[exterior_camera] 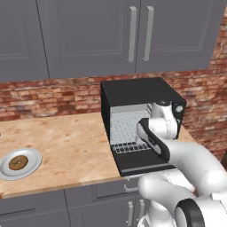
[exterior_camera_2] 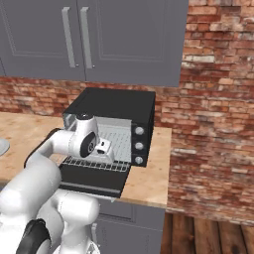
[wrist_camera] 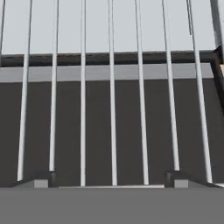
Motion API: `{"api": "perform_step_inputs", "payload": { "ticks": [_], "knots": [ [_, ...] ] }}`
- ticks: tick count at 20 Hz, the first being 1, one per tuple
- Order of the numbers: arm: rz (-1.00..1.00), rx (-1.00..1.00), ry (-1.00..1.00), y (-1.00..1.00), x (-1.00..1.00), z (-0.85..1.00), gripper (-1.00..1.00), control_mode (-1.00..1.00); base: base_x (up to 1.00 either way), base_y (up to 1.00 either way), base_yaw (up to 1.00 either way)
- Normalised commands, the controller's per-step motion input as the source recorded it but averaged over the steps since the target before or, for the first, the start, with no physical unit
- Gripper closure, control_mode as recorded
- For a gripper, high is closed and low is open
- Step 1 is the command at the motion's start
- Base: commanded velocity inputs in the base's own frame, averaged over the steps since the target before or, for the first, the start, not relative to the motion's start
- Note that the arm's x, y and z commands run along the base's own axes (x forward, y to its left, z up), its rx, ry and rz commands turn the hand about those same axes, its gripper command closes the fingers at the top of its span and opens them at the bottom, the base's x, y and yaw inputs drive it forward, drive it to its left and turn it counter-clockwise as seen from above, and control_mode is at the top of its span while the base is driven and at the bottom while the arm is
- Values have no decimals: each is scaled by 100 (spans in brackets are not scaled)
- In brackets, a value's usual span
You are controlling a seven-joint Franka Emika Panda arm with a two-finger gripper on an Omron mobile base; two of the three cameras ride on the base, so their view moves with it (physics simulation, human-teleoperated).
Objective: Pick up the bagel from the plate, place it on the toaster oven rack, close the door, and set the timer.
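The bagel (exterior_camera: 18,162) lies in the middle of the plate (exterior_camera: 36,156) at the counter's left front, far from the arm. The toaster oven (exterior_camera: 137,91) stands open with its door (exterior_camera: 142,162) folded down flat. The toaster oven rack (exterior_camera: 128,147) sticks partly out over the door. My gripper (exterior_camera_2: 105,153) hangs low over the rack at the oven mouth. In the hand view my gripper (wrist_camera: 111,183) is open, its fingertips (wrist_camera: 41,181) wide apart with nothing between them, right above the rack (wrist_camera: 112,109) bars and the dark door (wrist_camera: 127,131).
Three round knobs (exterior_camera_2: 139,145) sit on the oven's right front panel. Grey wall cabinets (exterior_camera: 111,35) hang above, with a brick wall (exterior_camera: 53,95) behind the wooden counter (exterior_camera: 71,142). The counter ends right of the oven (exterior_camera_2: 158,173).
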Motion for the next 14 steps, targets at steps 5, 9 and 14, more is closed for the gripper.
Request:
{"api": "perform_step_inputs", "payload": {
  "ticks": [5,9,14],
  "knots": [
    [0,0,-7,0,-59,53,-100,-100,0,0,0],
    [0,0,-7,0,-38,74,-100,-100,0,0,0],
    [0,-1,-2,17,-19,57,-100,-100,0,0,0]
  ]
}}
